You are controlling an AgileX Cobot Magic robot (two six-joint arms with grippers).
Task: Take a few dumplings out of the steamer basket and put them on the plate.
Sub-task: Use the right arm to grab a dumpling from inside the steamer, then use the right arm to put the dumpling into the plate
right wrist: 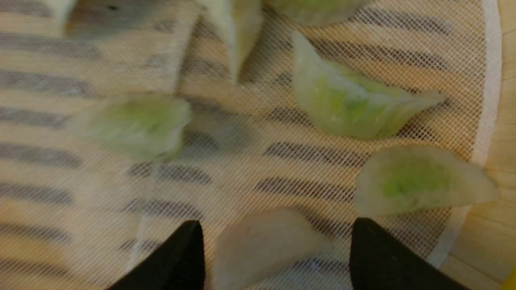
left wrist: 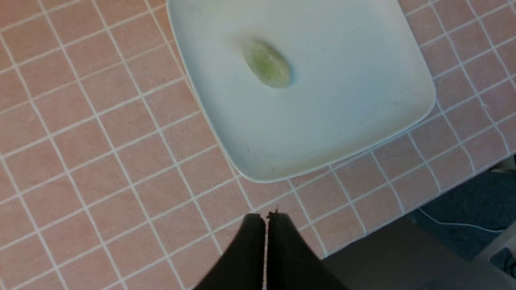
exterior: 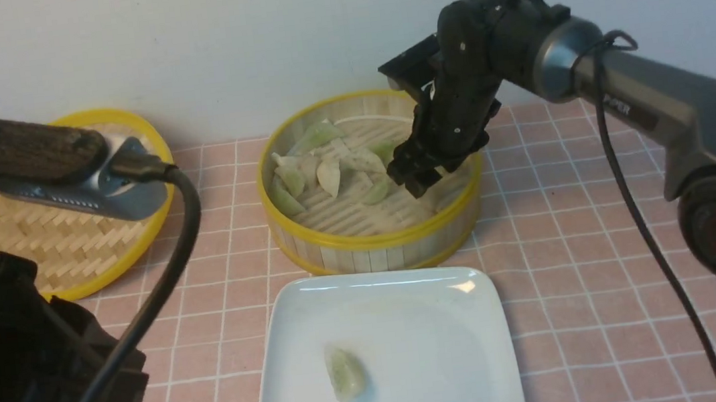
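While one dumpling (exterior: 346,373) is lying on the plate (exterior: 413,329), the right pincer (right wrist: 278,245) is reaching into the steamer basket (exterior: 378,256), its fingers spreading wide on either side of a pale dumpling (right wrist: 266,245); the left pincer (left wrist: 268,219) is pressing its tips together

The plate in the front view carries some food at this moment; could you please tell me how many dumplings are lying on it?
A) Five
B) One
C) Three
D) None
B, since a single pale green dumpling lies on the white plate, with bare glossy surface all around it.
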